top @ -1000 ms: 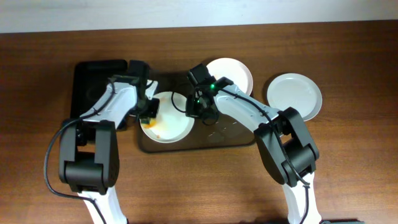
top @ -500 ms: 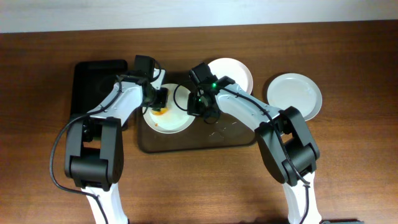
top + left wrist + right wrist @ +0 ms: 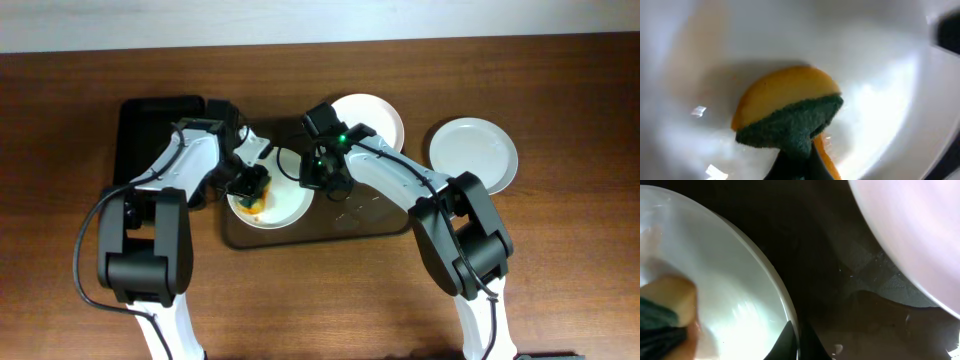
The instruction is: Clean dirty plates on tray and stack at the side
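Observation:
A white plate (image 3: 283, 200) with an orange smear lies on the left of the dark brown tray (image 3: 370, 215). My left gripper (image 3: 250, 187) is shut on a yellow sponge with a green scouring side (image 3: 790, 112) and presses it on the plate's inside (image 3: 875, 75). My right gripper (image 3: 317, 177) is shut on the plate's right rim (image 3: 790, 310), one finger on each side. The sponge also shows at the left edge of the right wrist view (image 3: 667, 312). A second plate (image 3: 375, 115) sits at the tray's far edge. A third plate (image 3: 474, 152) lies on the table to the right.
A glossy black tray (image 3: 150, 135) stands left of the brown tray, under my left arm. The wooden table (image 3: 560, 270) runs around both trays. The second plate's rim fills the upper right of the right wrist view (image 3: 910, 235).
My left gripper has swept the sponge across the plate, up to its far edge and back down toward the near left. My right gripper has stayed on the rim.

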`<state>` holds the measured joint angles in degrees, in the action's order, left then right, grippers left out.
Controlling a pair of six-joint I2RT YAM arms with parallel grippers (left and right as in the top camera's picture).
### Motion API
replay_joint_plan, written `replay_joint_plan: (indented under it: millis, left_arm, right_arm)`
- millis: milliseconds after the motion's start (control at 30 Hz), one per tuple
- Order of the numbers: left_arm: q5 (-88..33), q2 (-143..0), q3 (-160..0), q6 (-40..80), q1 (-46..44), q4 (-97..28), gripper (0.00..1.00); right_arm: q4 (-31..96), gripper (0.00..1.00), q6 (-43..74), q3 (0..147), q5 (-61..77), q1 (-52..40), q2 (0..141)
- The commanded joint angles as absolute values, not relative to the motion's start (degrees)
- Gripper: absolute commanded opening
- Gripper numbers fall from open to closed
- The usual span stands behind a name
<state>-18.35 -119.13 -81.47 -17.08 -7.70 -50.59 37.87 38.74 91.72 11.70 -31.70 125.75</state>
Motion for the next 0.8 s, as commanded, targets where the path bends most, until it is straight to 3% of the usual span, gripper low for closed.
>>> replay_joint_plan:
  millis: [0, 67, 200, 333, 433, 600, 767]
  left_arm:
    - [-25.7, -122.3, -79.4, -22.7, -8.4, -45.5, 0.0]
    - [-24.9, -122.3, -79.3, -19.3, -8.4, -40.2, 0.0]
    - [-6.0, -122.3, -79.3, -2.1, -8.5, -29.0, 0.0]
    - [6.1, -122.3, -79.3, 8.8, -8.5, -30.0, 0.0]
    - [2.6, -122.3, -79.3, 7.5, -8.6, -38.2, 0.01]
    - [-2.4, -122.3, -79.4, -7.0, -8.6, -51.6, 0.0]
    - [-21.9, -122.3, -79.4, -21.9, -8.6, -54.8, 0.0]
  right_arm:
    - [37.9, 0.04, 39.4, 91.3, 10.3, -31.5, 126.9]
    - [37.9, 0.04, 39.4, 91.3, 10.3, -31.5, 126.9]
    - [37.9, 0.04, 39.4, 91.3, 10.3, -31.5, 126.9]
    - [37.9, 0.04, 39.4, 91.3, 10.3, -31.5, 126.9]
    - [37.8, 0.04, 39.4, 91.3, 10.3, -31.5, 126.9]
    - [37.9, 0.04, 39.4, 91.3, 10.3, -31.5, 126.9]
    - [37.9, 0.04, 39.4, 91.3, 10.3, -31.5, 126.9]
